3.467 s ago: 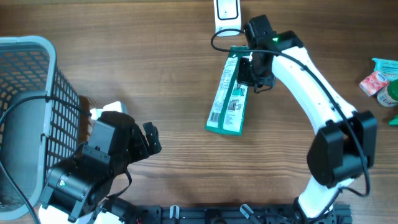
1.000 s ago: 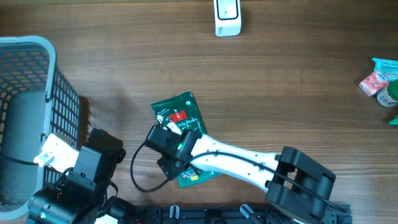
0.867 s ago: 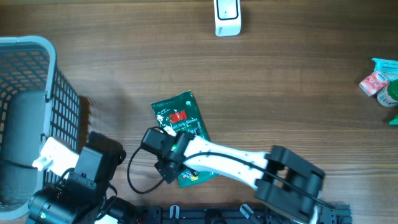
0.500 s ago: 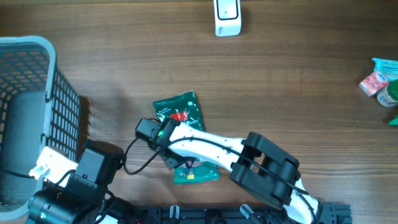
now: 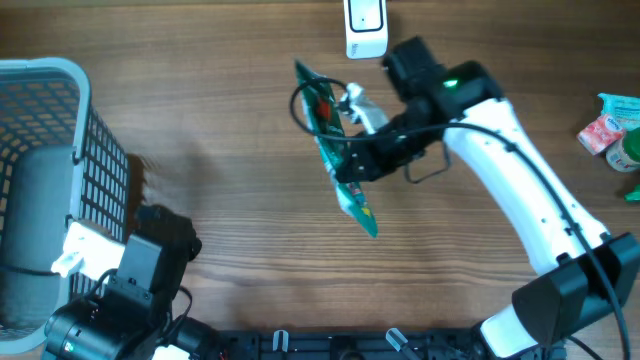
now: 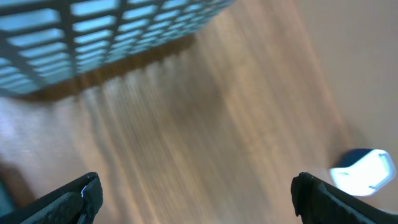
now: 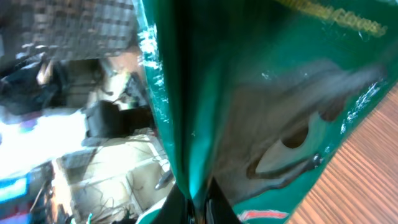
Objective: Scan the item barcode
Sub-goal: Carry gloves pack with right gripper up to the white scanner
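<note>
**A:** Entry one, the green packet [image 5: 328, 125]. Where is it?

**B:** It is lifted off the desk [image 5: 200, 130] and turned edge-on to the overhead camera. Its long side runs from far-left to near-right. Its far end is just near-left of the white scanner [image 5: 365, 28], which sits at the far edge of the desk.

**A:** What holds it?

**B:** The right claw [image 5: 352, 158], clenched on the packet about halfway along. The white arm reaches in from the near-right corner. In the right wrist view the packet [image 7: 249, 93] fills the middle and right of the frame, and the dark fingers [image 7: 193, 210] pinch its edge at the bottom.

**A:** Is the barcode visible?

**B:** I cannot tell. The print is smeared, and red and yellow markings show on the upper face.

**A:** Entry two, the left claw [image 6: 196, 193].

**B:** Released — the jaws are spread wide with nothing between them. It hangs over bare wood at the near-left of the desk.

**A:** What is around it?

**B:** The grey mesh basket [image 5: 45, 150] stands at the left edge, and its grid crosses the top of the left wrist view [image 6: 93, 31]. A pale shape [image 6: 364, 174] at that view's lower right is too blurred to name.

**A:** Anything else?

**B:** At the far-right edge there is a teal pouch [image 5: 620, 105] and a pink pack [image 5: 600, 135] beside it.
</note>
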`<action>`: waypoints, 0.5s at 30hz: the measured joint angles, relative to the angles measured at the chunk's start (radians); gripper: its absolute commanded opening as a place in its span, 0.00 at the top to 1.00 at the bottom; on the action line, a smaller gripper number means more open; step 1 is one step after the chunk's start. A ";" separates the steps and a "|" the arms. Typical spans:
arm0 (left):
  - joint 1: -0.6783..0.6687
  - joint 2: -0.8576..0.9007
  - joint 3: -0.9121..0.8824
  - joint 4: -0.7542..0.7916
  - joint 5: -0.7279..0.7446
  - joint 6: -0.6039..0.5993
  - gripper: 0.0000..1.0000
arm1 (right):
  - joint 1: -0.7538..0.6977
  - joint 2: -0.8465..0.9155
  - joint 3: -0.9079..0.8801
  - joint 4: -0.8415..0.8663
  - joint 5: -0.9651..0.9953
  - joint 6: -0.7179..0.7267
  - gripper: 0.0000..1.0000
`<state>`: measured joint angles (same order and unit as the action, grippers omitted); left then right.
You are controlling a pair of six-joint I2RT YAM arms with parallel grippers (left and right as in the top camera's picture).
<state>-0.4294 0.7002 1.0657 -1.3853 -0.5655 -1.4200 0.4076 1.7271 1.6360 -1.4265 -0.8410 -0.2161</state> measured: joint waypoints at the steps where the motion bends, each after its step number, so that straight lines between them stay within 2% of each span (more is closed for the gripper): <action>1: 0.000 0.000 0.001 0.024 0.008 0.000 0.00 | -0.029 0.003 -0.002 -0.105 -0.057 -0.129 0.96; 2: 0.000 0.000 0.001 0.043 0.017 0.000 0.00 | -0.056 0.003 -0.011 -0.169 -0.108 -0.247 0.95; 4: 0.000 0.000 0.001 0.094 0.046 0.000 0.00 | -0.077 0.003 -0.012 -0.180 -0.202 -0.436 0.96; 8: 0.000 0.010 -0.060 0.225 0.087 0.000 0.00 | -0.077 0.003 -0.012 -0.183 -0.366 -0.574 0.96; 11: 0.000 0.061 -0.146 0.353 0.101 0.000 0.00 | -0.077 0.003 -0.012 -0.184 -0.564 -0.555 0.96; 14: 0.000 0.116 -0.164 0.459 0.105 0.000 0.00 | -0.077 0.003 -0.012 -0.148 -0.689 -0.333 0.96; 15: 0.000 0.146 -0.166 0.548 0.108 -0.002 0.00 | -0.077 0.003 -0.012 -0.148 -0.710 -0.253 0.96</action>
<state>-0.4294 0.8459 0.8993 -0.8375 -0.4580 -1.4223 0.3309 1.7306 1.6238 -1.5742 -1.5505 -0.4694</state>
